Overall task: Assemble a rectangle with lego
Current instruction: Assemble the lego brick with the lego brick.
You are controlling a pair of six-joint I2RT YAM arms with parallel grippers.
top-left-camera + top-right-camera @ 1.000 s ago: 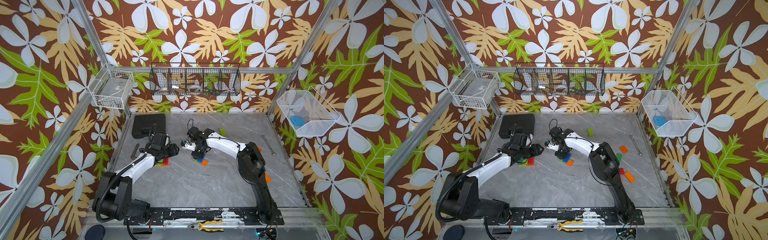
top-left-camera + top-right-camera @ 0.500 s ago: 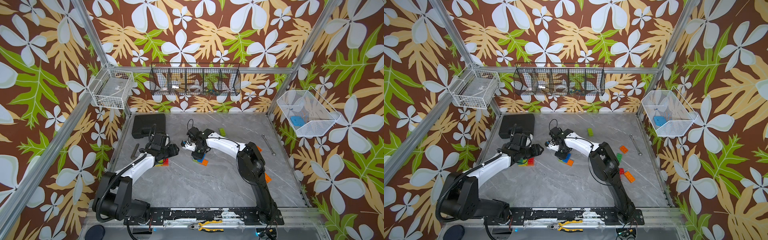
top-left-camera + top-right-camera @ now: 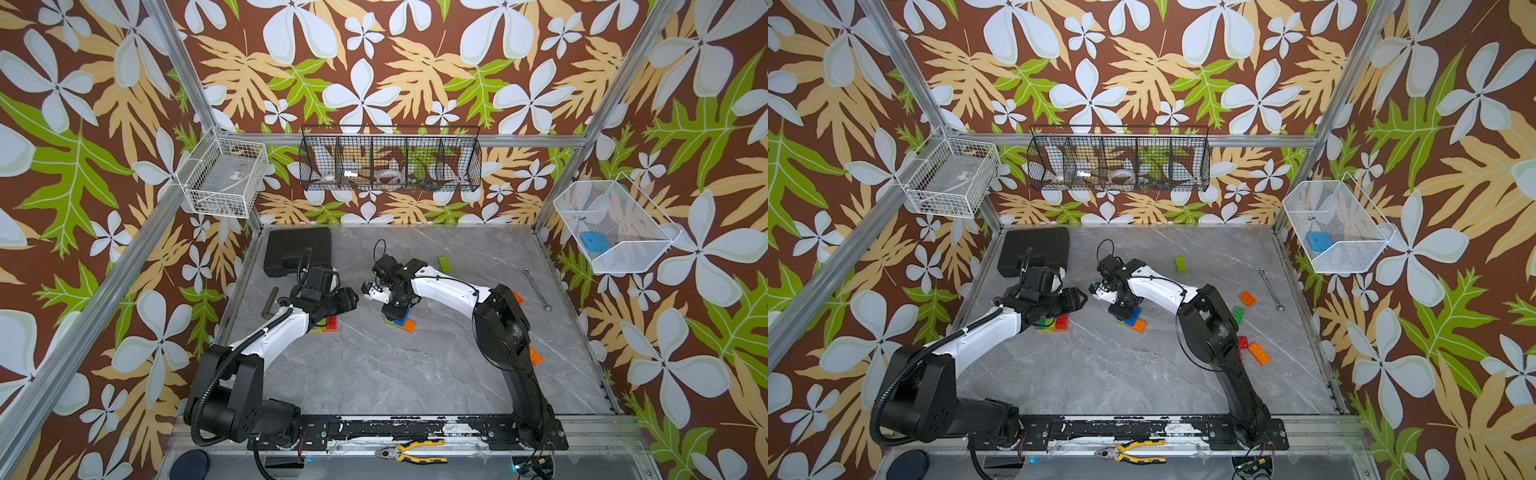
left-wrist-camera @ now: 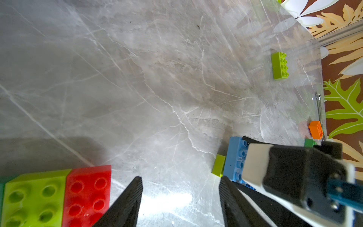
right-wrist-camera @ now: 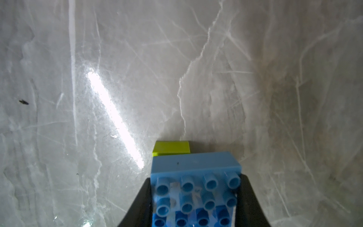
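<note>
My right gripper [image 5: 195, 178] is shut on a light blue lego brick [image 5: 196, 165], clamping its two short ends with the studs facing the camera. A lime brick [image 5: 171, 148] pokes out just beyond it. In both top views this gripper [image 3: 395, 309] points down at a small cluster with an orange brick [image 3: 1139, 325]. My left gripper [image 4: 180, 178] is open over bare table, with nothing between its fingers. Beside it lies a joined lime brick [image 4: 33, 198] and red brick [image 4: 88, 194]; the red brick [image 3: 1062, 322] also shows in a top view.
Loose bricks lie around: a lime one [image 3: 1180, 263] at the back, and orange [image 3: 1248, 298], dark green [image 3: 1238, 314], red [image 3: 1242, 343] and orange [image 3: 1258, 353] ones by the right arm's base. A black case [image 3: 297, 249] sits back left, a wrench [image 3: 1270, 289] at right.
</note>
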